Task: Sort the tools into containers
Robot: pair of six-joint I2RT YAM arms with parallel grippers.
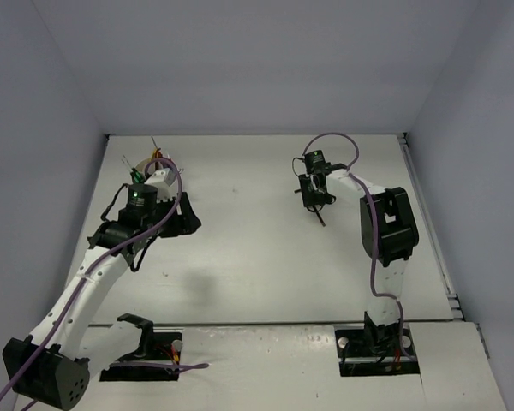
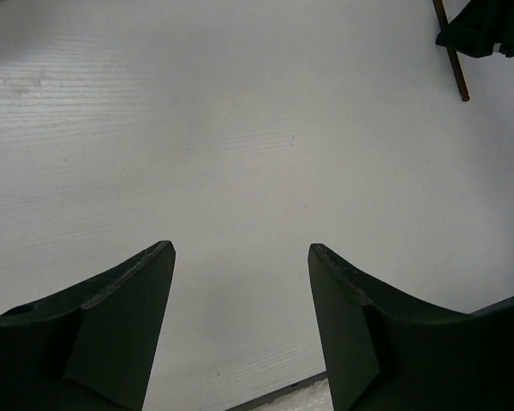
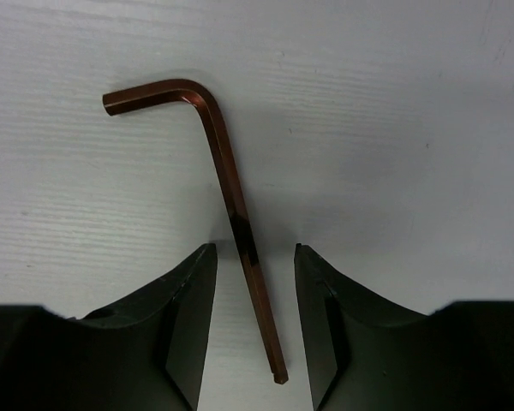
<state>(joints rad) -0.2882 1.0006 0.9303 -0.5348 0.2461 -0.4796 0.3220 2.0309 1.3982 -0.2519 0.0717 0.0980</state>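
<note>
Right gripper [image 3: 255, 248]: jaws apart, straddling the hex key [image 3: 227, 171]; no contact seen
Hex key: flat on the table [image 3: 394, 103]; long shank between the jaws, bend ahead of them
Left gripper [image 2: 240, 248]: partly open; nothing held
Cup [image 1: 160, 176]: just beside the left gripper; several tools [image 1: 138, 174] inside
Progress: judged nearly complete; this key is the only loose tool visible

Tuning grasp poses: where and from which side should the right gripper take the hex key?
Probably grip the hex key on its long leg, mid-length, coming straight down with the right gripper straddling it. It lies flat on the table, and the long leg is straight; the short leg juts sideways at the far end.
</note>
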